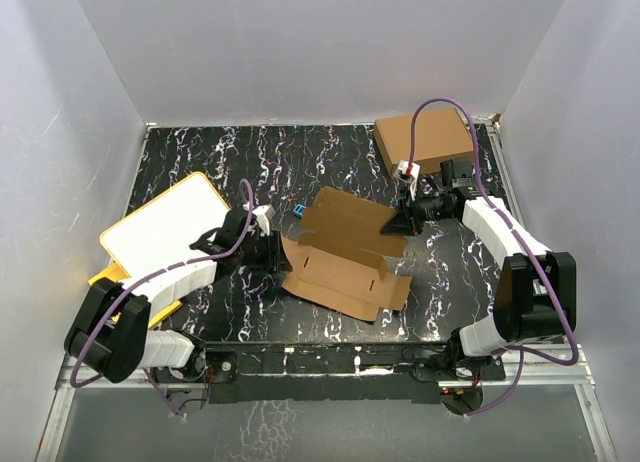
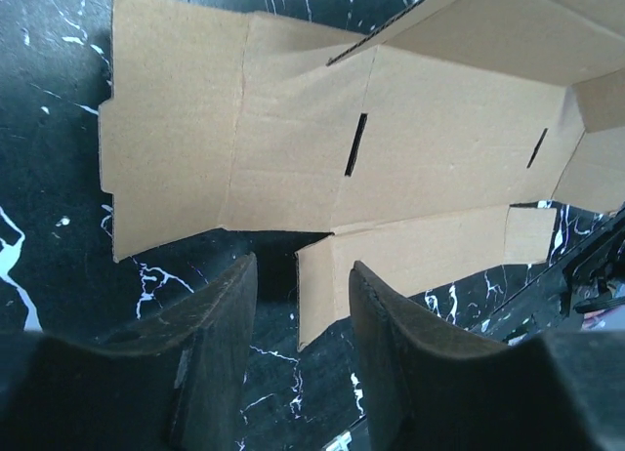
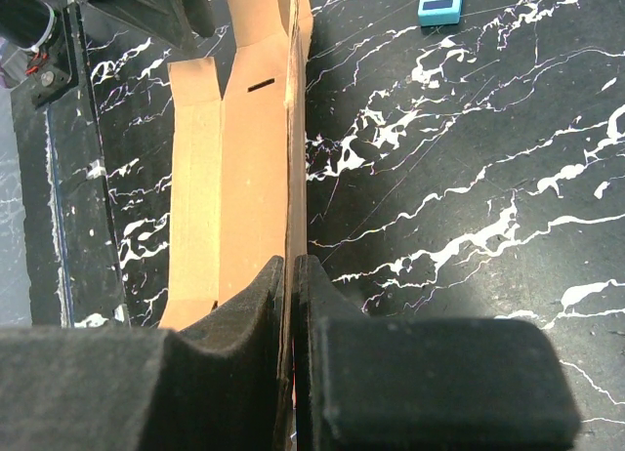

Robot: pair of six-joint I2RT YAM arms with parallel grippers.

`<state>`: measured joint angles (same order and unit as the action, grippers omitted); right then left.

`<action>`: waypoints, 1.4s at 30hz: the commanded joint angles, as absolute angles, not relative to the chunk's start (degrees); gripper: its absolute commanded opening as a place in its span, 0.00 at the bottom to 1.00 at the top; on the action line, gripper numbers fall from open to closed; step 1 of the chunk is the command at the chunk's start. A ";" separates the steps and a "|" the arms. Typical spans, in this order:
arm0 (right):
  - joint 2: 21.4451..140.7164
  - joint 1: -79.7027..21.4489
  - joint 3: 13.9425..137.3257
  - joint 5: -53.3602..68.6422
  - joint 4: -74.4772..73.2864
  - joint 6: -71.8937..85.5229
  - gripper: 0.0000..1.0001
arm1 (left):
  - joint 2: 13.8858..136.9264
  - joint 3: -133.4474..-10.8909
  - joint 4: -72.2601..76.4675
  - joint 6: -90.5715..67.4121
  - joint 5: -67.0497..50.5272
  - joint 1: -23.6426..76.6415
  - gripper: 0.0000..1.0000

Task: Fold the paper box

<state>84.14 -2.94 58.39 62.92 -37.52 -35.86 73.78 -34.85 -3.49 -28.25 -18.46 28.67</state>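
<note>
Box: paper box lies part-folded in the middle of the worktop | Right claw: pinched shut on the box's right edge | Left claw: fingers apart, holding nothing, just beside the small flap on the side toward the worktop's left edge | Do it well: I think right should grip firmly while left lifts that flap slowly along its crease.

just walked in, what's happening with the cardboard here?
Both arms are working on the paper box, a die-cut sheet that lies mostly flat on the table and is not yet formed. The right hand is shut on the sheet's right edge and pinches a panel that looks lifted there. The left hand is open at the sheet's left end, by a small flap, and grips nothing.
</note>
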 commanded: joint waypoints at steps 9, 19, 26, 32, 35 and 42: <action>83.50 -3.17 58.53 65.38 -35.13 -37.00 0.08 | 77.89 -33.81 5.79 -34.48 -31.54 28.63 0.14; 83.59 -3.62 58.32 65.65 -35.06 -36.89 0.08 | 85.88 -33.90 13.31 -39.71 -34.90 32.88 0.13; 83.54 -3.64 58.14 65.30 -34.90 -36.91 0.08 | 75.48 -35.30 6.71 -35.76 -27.19 32.39 0.20; 83.50 -3.61 58.02 65.20 -35.03 -37.00 0.08 | 70.86 -35.84 -6.67 -28.78 -20.09 27.49 0.37; 83.49 -3.65 58.01 65.16 -35.00 -36.98 0.08 | 70.70 -34.85 -9.36 -27.46 -19.21 26.90 0.40; 83.85 -3.68 58.01 65.17 -34.98 -36.91 0.08 | 72.93 -32.63 -5.61 -29.41 -25.77 26.89 0.35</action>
